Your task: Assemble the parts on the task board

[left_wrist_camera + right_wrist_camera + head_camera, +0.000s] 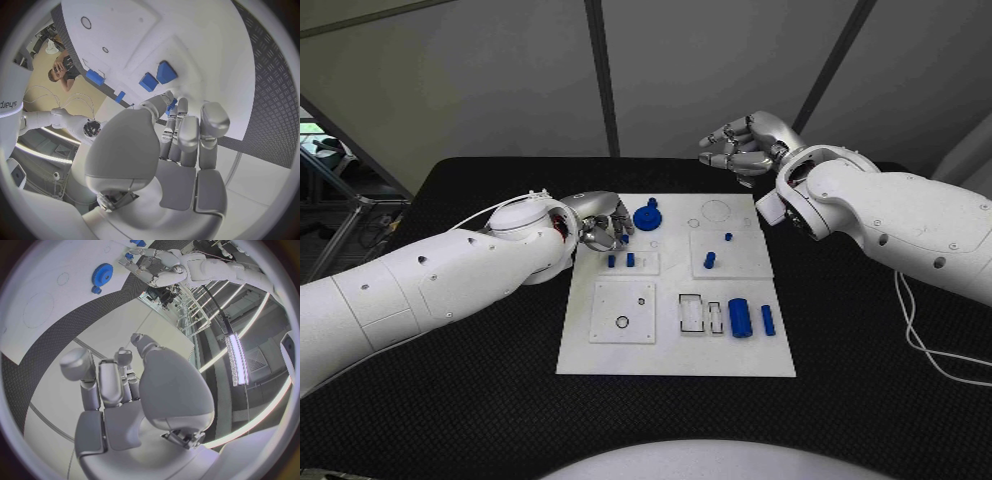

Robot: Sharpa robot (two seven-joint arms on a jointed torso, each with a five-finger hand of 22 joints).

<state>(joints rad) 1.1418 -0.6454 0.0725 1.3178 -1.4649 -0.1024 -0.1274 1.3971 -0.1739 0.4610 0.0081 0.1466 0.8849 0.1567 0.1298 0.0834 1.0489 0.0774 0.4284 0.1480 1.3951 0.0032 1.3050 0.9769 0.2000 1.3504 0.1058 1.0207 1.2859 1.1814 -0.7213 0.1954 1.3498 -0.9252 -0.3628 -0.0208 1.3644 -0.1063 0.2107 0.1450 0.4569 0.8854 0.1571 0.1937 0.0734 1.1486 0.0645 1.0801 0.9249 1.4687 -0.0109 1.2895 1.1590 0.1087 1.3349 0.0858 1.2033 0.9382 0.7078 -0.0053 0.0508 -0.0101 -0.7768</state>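
Observation:
The white task board (675,350) lies mid-table. A blue gear (648,215) sits near its far left corner, also seen as the gear (102,274). Two short blue pegs (620,260) stand below it, seen as the pegs (157,76). More pegs (710,260) stand at the centre, and two blue cylinders (751,319) lie at the near right. My left hand (600,227) hovers over the board's far left, fingers curled in just beside the gear. A sliver of blue (171,106) shows past its fingertips. My right hand (747,145) hangs raised beyond the board's far edge, fingers curled, holding nothing.
Black table (444,400) surrounds the board. A square plate with a small ring (620,321) sits on the board's near left, and empty rectangular slots (692,312) lie beside the cylinders. A white cable (920,340) trails along the table's right side.

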